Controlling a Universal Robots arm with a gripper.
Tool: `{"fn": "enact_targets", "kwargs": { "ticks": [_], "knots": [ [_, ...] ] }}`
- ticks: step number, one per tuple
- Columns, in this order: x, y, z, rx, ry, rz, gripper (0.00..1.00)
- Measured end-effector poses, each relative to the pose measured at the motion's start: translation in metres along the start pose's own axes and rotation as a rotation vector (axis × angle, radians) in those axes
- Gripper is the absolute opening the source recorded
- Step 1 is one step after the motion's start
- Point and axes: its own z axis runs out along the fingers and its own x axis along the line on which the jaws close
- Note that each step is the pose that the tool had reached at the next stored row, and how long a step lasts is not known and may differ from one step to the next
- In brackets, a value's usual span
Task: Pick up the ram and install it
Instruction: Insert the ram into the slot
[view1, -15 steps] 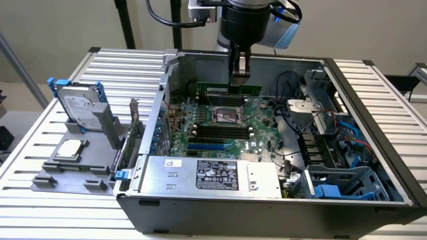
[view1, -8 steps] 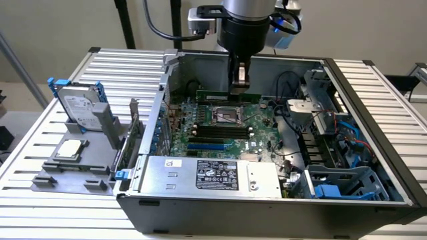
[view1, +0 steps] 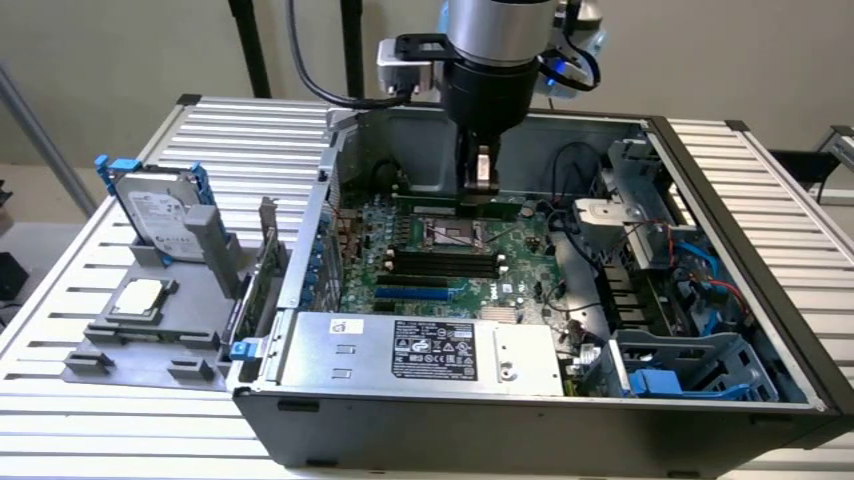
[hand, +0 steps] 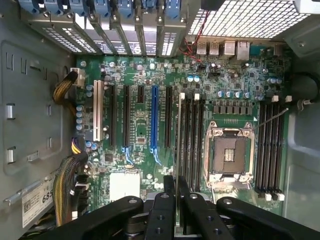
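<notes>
A slatted silver metal table (view1: 774, 180) carries a dark grey computer case (view1: 534, 440) lying open on its side. Inside the case are a green motherboard (view1: 441, 250) and, nearer the camera, a silver power supply box (view1: 427, 350) with a black label.

On the exterior view's left, just beside the case, sits a grey plastic holder tray (view1: 94, 355). It holds an upright silver hard drive in a blue frame (view1: 154, 210) and a flat silver square processor chip (view1: 140, 298).

The silver and black robot arm (view1: 494, 40) reaches down into the case from above. Its black gripper (view1: 481, 188) is clamped on the ram (hand: 178, 135), a long thin green circuit-board stick seen edge-on in the wrist view between the two fingers (hand: 167, 200). The stick runs parallel to a bank of black memory slots (hand: 194, 140), over the side of the bank away from the empty metal-framed processor socket (hand: 227, 155). Whether it touches a slot cannot be told.
</notes>
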Motion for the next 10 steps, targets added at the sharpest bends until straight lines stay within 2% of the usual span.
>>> {"fn": "enact_targets", "kwargs": {
  "ticks": [10],
  "knots": [
    [0.003, -0.0065, 0.0181, 0.0, 0.0001, 0.0, 0.14]
  ]
}}
